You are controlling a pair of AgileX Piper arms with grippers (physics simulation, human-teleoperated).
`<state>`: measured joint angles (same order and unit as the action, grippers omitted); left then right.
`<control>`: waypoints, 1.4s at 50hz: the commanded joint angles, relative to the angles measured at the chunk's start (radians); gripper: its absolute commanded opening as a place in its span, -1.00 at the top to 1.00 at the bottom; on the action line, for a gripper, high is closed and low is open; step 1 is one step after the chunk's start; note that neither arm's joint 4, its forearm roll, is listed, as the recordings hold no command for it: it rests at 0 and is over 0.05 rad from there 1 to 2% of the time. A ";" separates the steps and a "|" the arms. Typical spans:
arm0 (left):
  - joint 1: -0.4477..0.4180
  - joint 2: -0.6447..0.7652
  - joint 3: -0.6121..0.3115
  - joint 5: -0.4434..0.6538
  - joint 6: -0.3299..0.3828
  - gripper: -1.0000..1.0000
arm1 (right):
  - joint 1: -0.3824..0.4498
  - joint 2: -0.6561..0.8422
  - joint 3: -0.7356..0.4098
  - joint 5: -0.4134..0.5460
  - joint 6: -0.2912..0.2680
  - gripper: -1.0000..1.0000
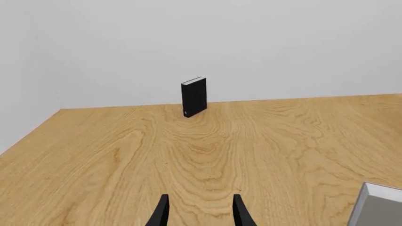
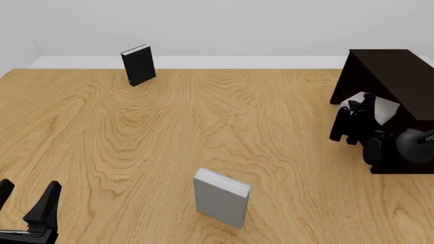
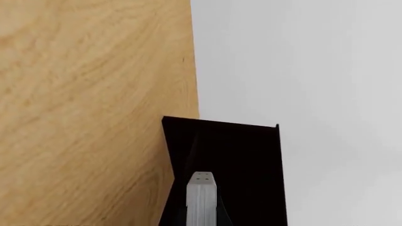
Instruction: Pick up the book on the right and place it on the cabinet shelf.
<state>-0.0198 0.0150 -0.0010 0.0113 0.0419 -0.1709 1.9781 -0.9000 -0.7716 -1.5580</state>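
The book (image 3: 201,200) is gripped in the right claw (image 2: 352,124) at the cabinet shelf (image 2: 379,109); it should be slid in level before release. The left claw (image 1: 199,212) is held wide.

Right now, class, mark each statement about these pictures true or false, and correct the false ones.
1. The black book stands upright at the table's far left. True.
2. The left gripper holds a book. False: it is open and empty.
3. The right gripper holds the slim light-grey book at the dark cabinet's opening. True.
4. The broad grey book lies flat. False: it stands upright.
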 commanded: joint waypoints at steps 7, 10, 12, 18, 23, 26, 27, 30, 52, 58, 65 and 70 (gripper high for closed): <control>0.001 0.002 0.000 -0.002 -0.003 -1.00 | -0.005 -0.007 -0.021 0.028 0.049 1.00; 0.002 0.003 0.000 -0.004 -0.004 -1.00 | -0.005 -0.008 -0.021 0.028 0.054 1.00; 0.001 0.001 0.000 -0.002 -0.003 -1.00 | -0.005 -0.009 -0.021 0.036 0.058 1.00; 0.000 0.002 0.000 -0.002 -0.002 -1.00 | -0.011 -0.015 -0.029 0.057 0.073 1.00; 0.001 0.002 0.000 -0.002 -0.004 -1.00 | -0.008 -0.024 -0.031 0.078 0.088 1.00; 0.001 -0.002 0.000 0.001 -0.005 -1.00 | -0.009 -0.023 -0.030 0.087 0.093 1.00; 0.000 0.003 0.000 -0.004 -0.005 -1.00 | -0.009 -0.021 -0.031 0.085 0.095 1.00; 0.001 -0.002 0.000 0.000 -0.005 -1.00 | -0.005 -0.025 -0.026 0.094 0.100 1.00; 0.000 0.010 0.000 -0.011 -0.008 -1.00 | 0.009 -0.034 -0.010 0.131 0.126 -1.00; 0.000 0.013 0.000 -0.012 -0.009 -1.00 | 0.013 -0.035 -0.007 0.136 0.133 -1.00; 0.000 0.004 0.000 -0.004 -0.009 -1.00 | 0.016 -0.037 -0.002 0.143 0.136 -1.00; 0.000 0.010 0.000 -0.010 -0.009 -1.00 | 0.019 -0.038 -0.002 0.143 0.138 -1.00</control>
<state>-0.0195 0.0230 -0.0011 0.0031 0.0330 -0.1591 1.9449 -0.9041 -0.6323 -1.4279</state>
